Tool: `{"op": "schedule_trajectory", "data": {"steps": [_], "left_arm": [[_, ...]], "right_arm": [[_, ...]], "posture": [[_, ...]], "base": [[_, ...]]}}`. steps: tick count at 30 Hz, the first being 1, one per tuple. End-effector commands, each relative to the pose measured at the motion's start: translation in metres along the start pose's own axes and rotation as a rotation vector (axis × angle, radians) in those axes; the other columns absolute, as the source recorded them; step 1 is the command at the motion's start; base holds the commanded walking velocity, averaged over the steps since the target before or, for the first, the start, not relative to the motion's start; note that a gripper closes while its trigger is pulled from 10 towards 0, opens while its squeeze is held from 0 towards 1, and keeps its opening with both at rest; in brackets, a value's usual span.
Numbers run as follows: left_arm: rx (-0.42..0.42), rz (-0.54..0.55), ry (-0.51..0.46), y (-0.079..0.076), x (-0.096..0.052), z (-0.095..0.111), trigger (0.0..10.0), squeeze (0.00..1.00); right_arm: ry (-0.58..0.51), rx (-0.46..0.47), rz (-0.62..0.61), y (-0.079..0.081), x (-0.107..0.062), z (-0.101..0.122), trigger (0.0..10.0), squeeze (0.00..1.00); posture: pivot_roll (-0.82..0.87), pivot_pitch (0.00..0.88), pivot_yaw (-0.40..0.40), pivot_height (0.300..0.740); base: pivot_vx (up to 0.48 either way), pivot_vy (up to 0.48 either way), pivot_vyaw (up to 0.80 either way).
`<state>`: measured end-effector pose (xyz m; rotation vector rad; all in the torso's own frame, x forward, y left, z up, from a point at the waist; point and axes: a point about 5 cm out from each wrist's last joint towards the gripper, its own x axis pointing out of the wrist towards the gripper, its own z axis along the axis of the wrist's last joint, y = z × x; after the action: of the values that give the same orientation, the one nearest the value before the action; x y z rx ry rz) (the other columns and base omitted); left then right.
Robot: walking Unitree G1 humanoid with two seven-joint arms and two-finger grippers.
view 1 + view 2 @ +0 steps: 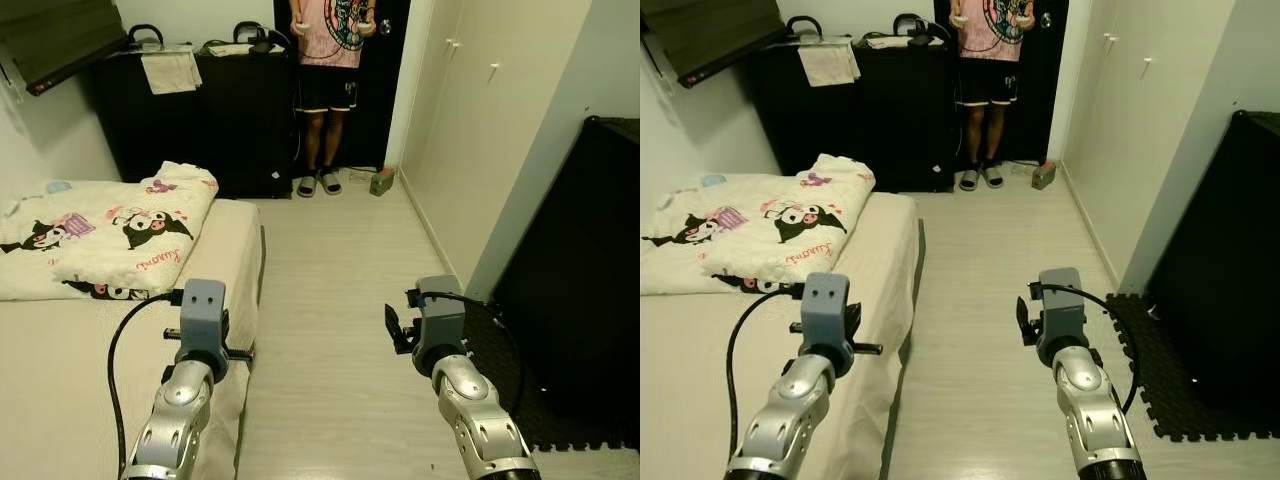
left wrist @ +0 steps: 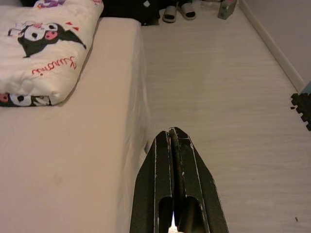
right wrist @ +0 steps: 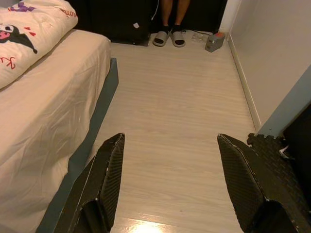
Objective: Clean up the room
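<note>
Even indoor light, sharp frames, faint glare on the floor [image 3: 146,225].

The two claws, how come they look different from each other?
The left claw has its fingers pressed shut together, while the right claw has its fingers spread wide open. The left claw hovers over the edge of the bed, while the right claw hovers over the bare wooden floor. Both are black, hold nothing, and point toward the far end of the room.

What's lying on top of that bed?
On the bed lies a folded cartoon-print quilt near its head end. Whatever sits under the quilt is covered, so I cannot tell.
</note>
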<state>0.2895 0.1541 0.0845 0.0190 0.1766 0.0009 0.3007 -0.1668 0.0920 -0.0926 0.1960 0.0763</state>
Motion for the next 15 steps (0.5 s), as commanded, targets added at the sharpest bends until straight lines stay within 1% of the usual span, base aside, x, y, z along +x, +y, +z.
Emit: {"op": "schedule_trajectory", "data": {"steps": [1,2,4,6,7,8,9,10,12,13,14,15], "left_arm": [[-0.012,0.026,0.005,0.004,-0.002,0.0,10.0,0.0],[-0.04,0.056,0.015,0.009,-0.003,-0.001,10.0,0.0],[-0.043,0.065,0.016,0.011,-0.003,-0.002,10.0,0.0],[-0.051,0.117,0.023,0.024,-0.005,-0.008,10.0,0.0],[-0.053,0.131,0.025,0.027,-0.005,-0.01,10.0,0.0],[-0.053,0.131,0.025,0.027,-0.005,-0.01,10.0,0.0],[-0.045,0.161,0.02,0.036,-0.008,-0.011,10.0,0.0],[-0.045,0.161,0.02,0.036,-0.008,-0.011,10.0,0.0],[-0.078,0.228,0.007,0.056,-0.017,-0.009,10.0,0.0],[-0.078,0.228,0.007,0.056,-0.017,-0.009,10.0,0.0],[-0.099,0.251,0.008,0.062,-0.019,-0.009,10.0,0.0],[-0.099,0.251,0.008,0.062,-0.019,-0.009,10.0,0.0]], "right_arm": [[0.01,0.007,0.017,0.005,0.002,-0.002,10.0,0.0],[0.005,0.019,0.029,0.011,0.004,0.001,10.0,0.0],[0.004,0.021,0.032,0.013,0.005,0.001,10.0,0.0],[0.004,0.014,0.047,0.019,0.007,0.0,10.0,0.0],[0.004,0.012,0.051,0.02,0.007,0.0,10.0,0.0],[0.004,0.012,0.051,0.02,0.007,0.0,10.0,0.0],[0.007,0.007,0.06,0.022,0.009,-0.001,10.0,0.0],[0.007,0.007,0.06,0.022,0.009,-0.001,10.0,0.0],[0.015,0.003,0.085,0.026,0.012,-0.002,10.0,0.0],[0.015,0.003,0.085,0.026,0.012,-0.002,10.0,0.0],[0.017,-0.001,0.095,0.027,0.013,-0.003,10.0,0.0],[0.017,-0.001,0.095,0.027,0.013,-0.003,10.0,0.0]], "posture": [[-0.07,0.013,-0.018,0.74],[-0.07,0.008,-0.022,0.74],[-0.06,0.004,-0.025,0.74],[-0.05,0.0,-0.035,0.74],[-0.05,0.0,-0.035,0.74],[-0.05,0.0,-0.035,0.74],[-0.03,0.0,-0.045,0.74],[-0.03,0.0,-0.045,0.74],[-0.01,0.011,-0.053,0.74],[-0.01,0.011,-0.053,0.74],[-0.02,0.007,-0.047,0.74],[-0.02,0.007,-0.047,0.74]], "base": [[0.0,0.0,0.0],[0.0,0.0,0.0],[0.0,0.0,0.0],[0.0,0.0,0.0],[0.0,0.0,0.0],[0.0,0.0,0.0],[0.0,0.0,0.0],[0.0,0.0,0.0],[0.0,0.0,0.0],[0.0,0.0,0.0],[0.0,0.0,0.0],[0.0,0.0,0.0]]}}
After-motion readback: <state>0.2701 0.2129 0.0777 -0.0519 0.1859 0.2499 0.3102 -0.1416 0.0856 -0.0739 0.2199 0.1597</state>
